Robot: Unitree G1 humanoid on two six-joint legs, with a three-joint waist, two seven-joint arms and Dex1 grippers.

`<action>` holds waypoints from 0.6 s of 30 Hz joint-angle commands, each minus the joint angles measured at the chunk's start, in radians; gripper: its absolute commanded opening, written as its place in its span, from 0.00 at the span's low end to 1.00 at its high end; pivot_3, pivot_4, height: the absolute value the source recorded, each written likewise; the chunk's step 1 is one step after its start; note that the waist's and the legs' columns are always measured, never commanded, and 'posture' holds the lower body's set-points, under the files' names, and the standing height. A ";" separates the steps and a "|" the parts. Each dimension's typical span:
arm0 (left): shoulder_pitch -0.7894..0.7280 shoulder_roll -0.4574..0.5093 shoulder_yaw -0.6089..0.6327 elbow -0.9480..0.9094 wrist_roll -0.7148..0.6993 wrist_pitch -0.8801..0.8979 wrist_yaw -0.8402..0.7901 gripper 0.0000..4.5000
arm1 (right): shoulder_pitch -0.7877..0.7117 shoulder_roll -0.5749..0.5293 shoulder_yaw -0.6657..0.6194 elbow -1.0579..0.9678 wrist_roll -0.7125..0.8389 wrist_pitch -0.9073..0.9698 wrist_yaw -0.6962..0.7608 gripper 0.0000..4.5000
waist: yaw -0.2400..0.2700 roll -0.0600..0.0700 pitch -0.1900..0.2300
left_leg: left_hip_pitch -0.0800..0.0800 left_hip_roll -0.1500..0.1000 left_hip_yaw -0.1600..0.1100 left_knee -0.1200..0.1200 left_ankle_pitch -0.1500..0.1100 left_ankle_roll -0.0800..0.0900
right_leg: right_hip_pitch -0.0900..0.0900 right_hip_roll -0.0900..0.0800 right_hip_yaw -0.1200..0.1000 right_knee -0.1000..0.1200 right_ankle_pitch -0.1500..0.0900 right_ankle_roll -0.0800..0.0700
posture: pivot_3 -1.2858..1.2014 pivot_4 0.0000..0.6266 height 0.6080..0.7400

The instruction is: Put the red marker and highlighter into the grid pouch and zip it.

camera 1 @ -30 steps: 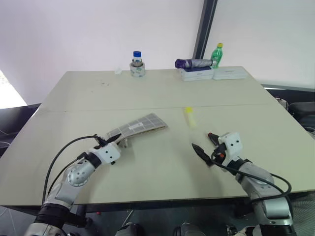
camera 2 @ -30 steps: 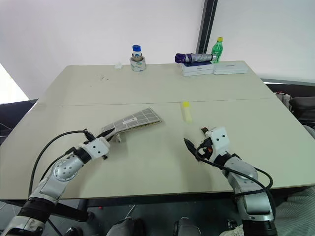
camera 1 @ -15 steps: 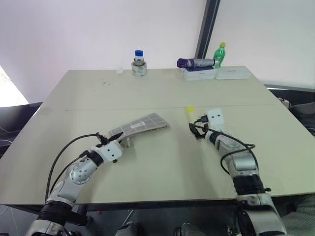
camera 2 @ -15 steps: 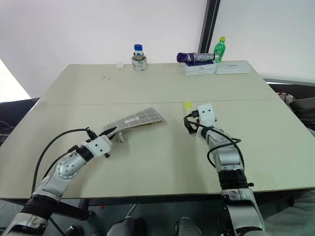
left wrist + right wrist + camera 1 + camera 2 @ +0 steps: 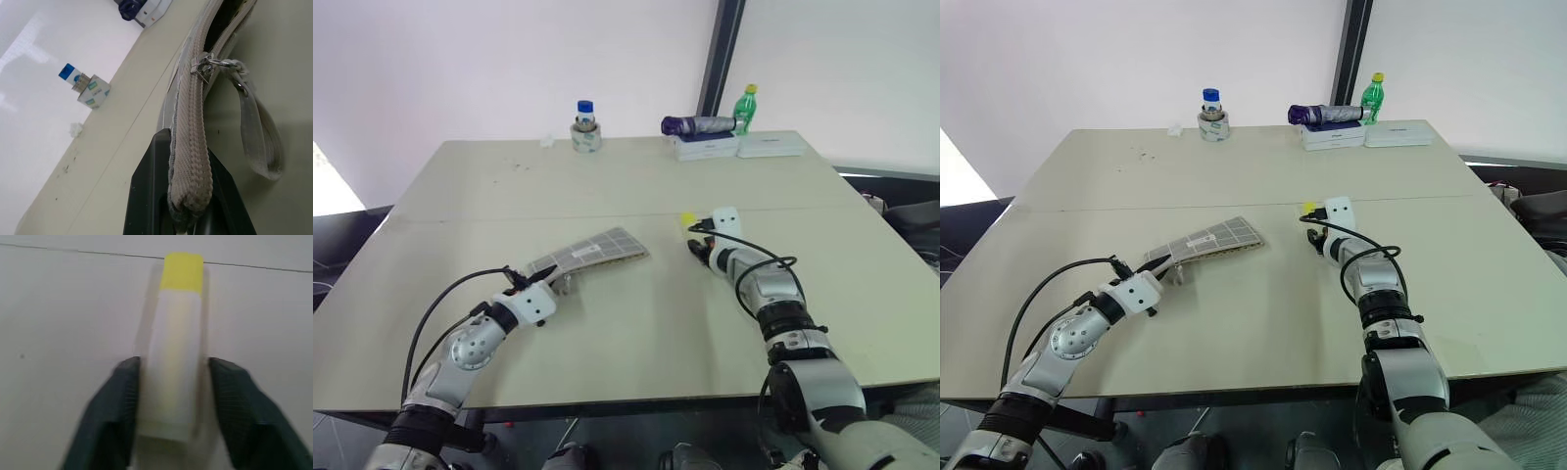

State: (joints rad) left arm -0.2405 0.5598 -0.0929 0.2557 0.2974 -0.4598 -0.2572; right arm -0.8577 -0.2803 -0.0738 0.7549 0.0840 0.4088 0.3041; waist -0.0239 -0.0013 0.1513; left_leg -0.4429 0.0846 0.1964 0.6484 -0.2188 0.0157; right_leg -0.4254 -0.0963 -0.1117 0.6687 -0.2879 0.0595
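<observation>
The highlighter (image 5: 173, 352), pale with a yellow cap (image 5: 686, 219), lies on the table right of centre. My right gripper (image 5: 173, 406) has come down over its rear end. One black finger stands at each side, but it is not yet shut on the highlighter. The grid pouch (image 5: 592, 252) is raised at a slant left of centre. My left gripper (image 5: 188, 205) is shut on the pouch's near end. The zipper pull (image 5: 203, 63) and wrist strap (image 5: 259, 132) hang at the pouch's gaping edge. The red marker is out of view.
Along the table's (image 5: 607, 186) far edge stand a blue-capped bottle in a tape roll (image 5: 585, 127), a folded purple umbrella (image 5: 697, 125) on white boxes (image 5: 739, 147), and a green bottle (image 5: 745, 106). Bare tabletop lies between the pouch and the highlighter.
My right arm has reached forward from the table's near edge to the highlighter, and its fingers have come down around it. The left arm and pouch have stayed put.
</observation>
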 commanded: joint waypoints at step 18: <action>-0.059 -0.018 -0.008 0.006 -0.006 -0.016 -0.003 0.00 | 0.412 -0.216 0.149 -0.866 0.300 0.158 0.634 0.20 | 0.005 0.000 0.000 | -0.001 0.000 -0.004 0.000 -0.004 0.006 | 0.000 0.000 0.000 -0.001 0.000 0.000 | 0.52 0.24 1.00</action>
State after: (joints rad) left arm -0.2827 0.5423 -0.1046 0.2730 0.2968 -0.4529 -0.2609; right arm -0.4369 -0.4939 0.0575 -0.0632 0.3787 0.5679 0.9362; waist -0.0185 -0.0012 0.1514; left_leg -0.4433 0.0847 0.1929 0.6488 -0.2225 0.0219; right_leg -0.4250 -0.0967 -0.1122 0.6678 -0.2877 0.0591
